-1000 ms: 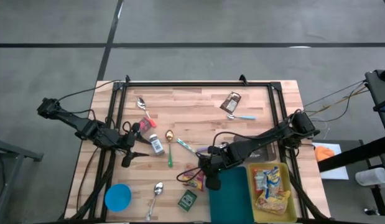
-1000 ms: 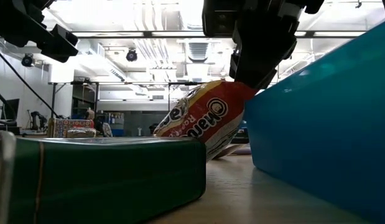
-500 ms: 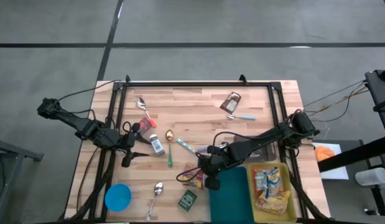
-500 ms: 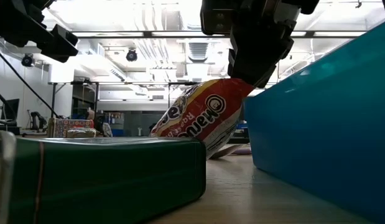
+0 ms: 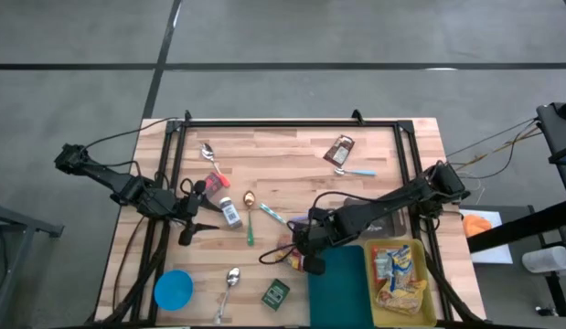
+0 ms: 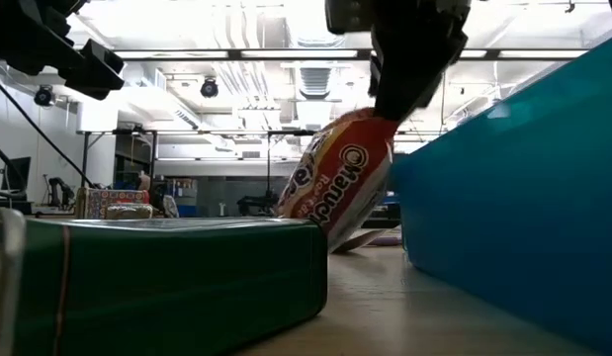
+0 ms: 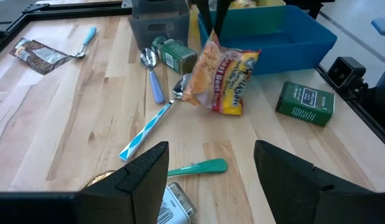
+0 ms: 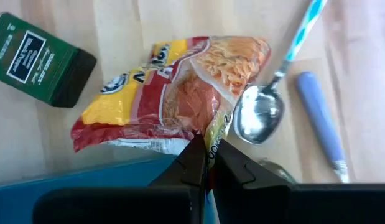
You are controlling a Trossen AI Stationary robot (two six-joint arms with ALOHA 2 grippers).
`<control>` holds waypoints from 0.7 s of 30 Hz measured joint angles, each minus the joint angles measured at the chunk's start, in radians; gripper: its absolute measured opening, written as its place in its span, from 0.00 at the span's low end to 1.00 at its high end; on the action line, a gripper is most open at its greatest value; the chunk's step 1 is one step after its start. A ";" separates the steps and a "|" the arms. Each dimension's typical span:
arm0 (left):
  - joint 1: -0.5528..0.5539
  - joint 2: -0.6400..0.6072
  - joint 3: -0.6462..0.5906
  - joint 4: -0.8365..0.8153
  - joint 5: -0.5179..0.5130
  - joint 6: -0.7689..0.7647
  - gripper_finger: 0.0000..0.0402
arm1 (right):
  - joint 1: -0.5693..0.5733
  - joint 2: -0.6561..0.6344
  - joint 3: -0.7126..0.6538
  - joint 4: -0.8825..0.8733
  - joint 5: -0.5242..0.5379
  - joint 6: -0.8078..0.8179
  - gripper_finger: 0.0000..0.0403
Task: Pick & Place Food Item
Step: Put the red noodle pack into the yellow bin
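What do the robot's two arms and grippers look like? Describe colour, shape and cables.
Both arms are slim, dark and jointed, with black cables trailing from them. The left gripper has two broad, flat black fingers. The right gripper has the same broad, flat black fingers.

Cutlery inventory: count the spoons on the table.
6: light-blue spoon beside brown packet; red-handled spoon near left arm; green-handled spoon and striped spoon mid-table; purple spoon by right arm; silver spoon near blue dish. Others may hide.
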 joint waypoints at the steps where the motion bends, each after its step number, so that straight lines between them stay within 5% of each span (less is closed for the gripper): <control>1: 0.000 0.000 0.000 0.000 0.000 0.000 0.60 | 0.001 0.000 0.015 -0.021 0.012 0.000 0.03; 13: 0.000 0.000 0.000 0.000 0.000 0.000 0.60 | 0.073 0.000 0.153 -0.276 0.227 0.110 0.03; 21: 0.000 0.000 0.000 0.000 0.000 0.000 0.60 | 0.160 -0.002 0.155 -0.346 0.490 0.175 0.03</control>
